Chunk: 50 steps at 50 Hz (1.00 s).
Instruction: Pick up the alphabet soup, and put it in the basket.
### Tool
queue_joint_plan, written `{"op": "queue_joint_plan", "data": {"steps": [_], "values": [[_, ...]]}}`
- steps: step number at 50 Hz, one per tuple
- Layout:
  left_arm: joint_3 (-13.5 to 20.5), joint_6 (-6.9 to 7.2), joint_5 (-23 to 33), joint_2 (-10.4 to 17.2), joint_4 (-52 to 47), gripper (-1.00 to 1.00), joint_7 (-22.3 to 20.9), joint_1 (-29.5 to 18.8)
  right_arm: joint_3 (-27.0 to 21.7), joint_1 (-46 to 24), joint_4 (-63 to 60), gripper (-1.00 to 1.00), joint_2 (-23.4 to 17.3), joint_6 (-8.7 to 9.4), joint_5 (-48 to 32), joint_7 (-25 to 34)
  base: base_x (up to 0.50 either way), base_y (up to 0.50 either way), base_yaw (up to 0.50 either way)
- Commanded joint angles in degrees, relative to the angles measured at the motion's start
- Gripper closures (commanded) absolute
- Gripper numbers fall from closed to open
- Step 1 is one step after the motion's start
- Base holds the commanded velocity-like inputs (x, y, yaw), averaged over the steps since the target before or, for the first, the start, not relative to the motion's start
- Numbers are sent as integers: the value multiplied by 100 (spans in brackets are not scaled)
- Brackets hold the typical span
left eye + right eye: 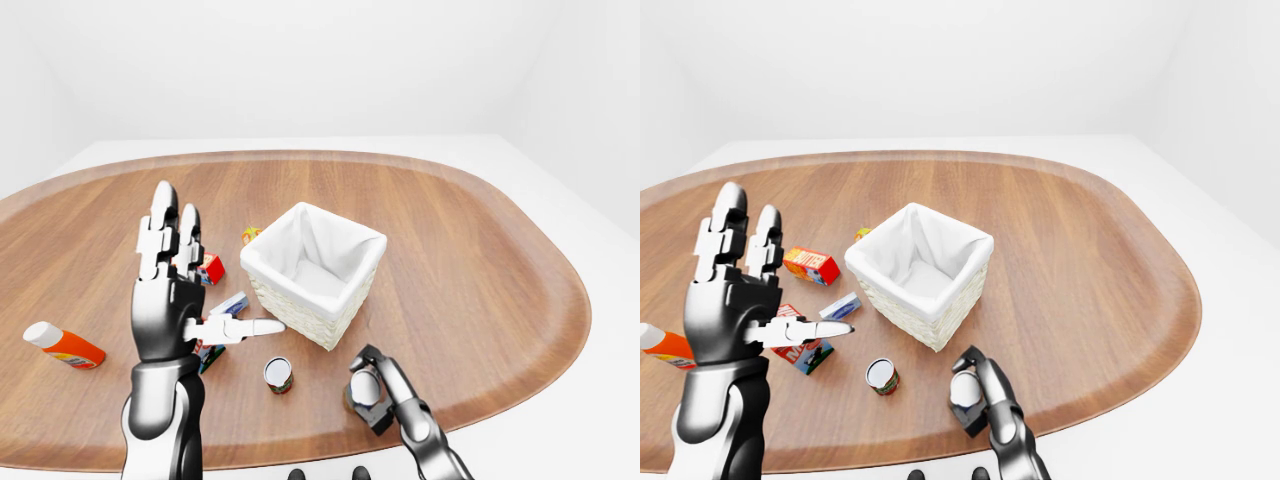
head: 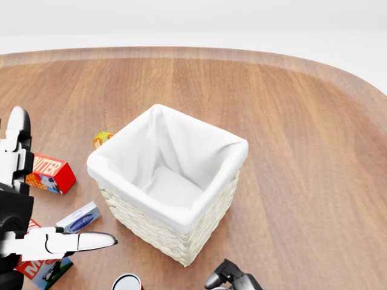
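The white-lined wicker basket point(image 1: 300, 315) stands upright mid-table, empty inside. My right hand point(image 1: 370, 393) is at the bottom of the left-eye view, just below and right of the basket, its fingers curled round a small soup can point(image 1: 364, 384) with a pale lid; the label is hidden by the fingers. The can sits at table level near the table's near edge. My left hand point(image 1: 220, 262) is raised left of the basket, fingers spread upward, thumb pointing toward the basket, holding nothing.
A second can point(image 1: 278, 375) with a red label lies below the basket. An orange bottle point(image 1: 65, 346) lies far left. A red box point(image 2: 51, 173), a blue-white packet point(image 2: 78, 217) and a small yellow box point(image 2: 103, 138) sit left of the basket.
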Motion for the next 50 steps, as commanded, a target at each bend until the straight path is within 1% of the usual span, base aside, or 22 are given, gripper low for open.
{"op": "queue_joint_plan", "data": {"steps": [1, 9, 18, 26, 36, 50], "values": [[-14, 0, 9, -6, -36, -100, 5, 15, 6, 1, -97, 100, 8, 0, -112, -23, 0, 0, 0], [-2, 0, -6, -5, -68, -100, 12, 5, 15, 56, -307, 100, -16, 0, -118, 6, 0, 0, 0], [-3, 0, -2, -3, -85, -100, 19, 1, 49, 266, -1037, 100, -68, 0, -72, 174, 0, 0, 0], [4, 0, 11, 2, 15, -100, 8, -7, -16, 356, -1546, 100, -134, 0, 14, 295, 0, 0, 0], [9, 0, 9, -1, -23, -100, 3, 3, -159, 439, -2256, 100, -173, 0, 179, 470, 0, 0, 0], [-16, 0, 28, -3, 26, -100, 2, 4, -491, 254, -2727, 100, -87, 0, 632, 369, 0, 0, 0]]}}
